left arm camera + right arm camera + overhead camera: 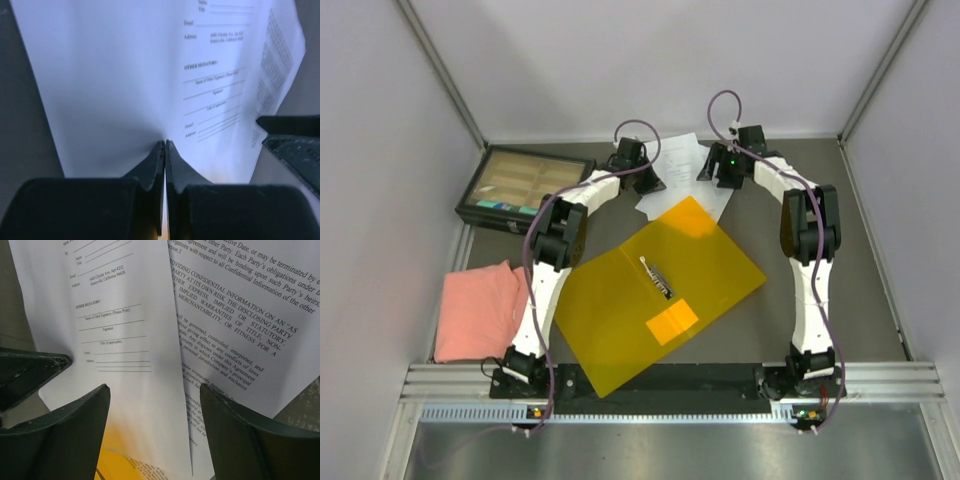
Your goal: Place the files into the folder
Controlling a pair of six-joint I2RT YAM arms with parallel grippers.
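Pale grey walls (380,150) are enclosing a dark table (850,260). The yellow-orange folder (620,300) is lying open at its centre, a pink cloth (475,310) and black compartment box (520,185) sitting left. The files (682,155) are lying beyond the folder's far corner. The left gripper (165,146) is resting on a sheet, jaws closed; the right gripper (155,392) is hovering above them, jaws wide, holding nothing.

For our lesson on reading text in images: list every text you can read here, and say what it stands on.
"OTHER SIGNATORY:": white printed form sheet
"Title (if applicable)": same sheet
"MERCHANTABILITY, OR FITNESS FOR A": second white paper sheet
Remaining small print: partly cut off or blurred.
Top camera view: print too small to read.
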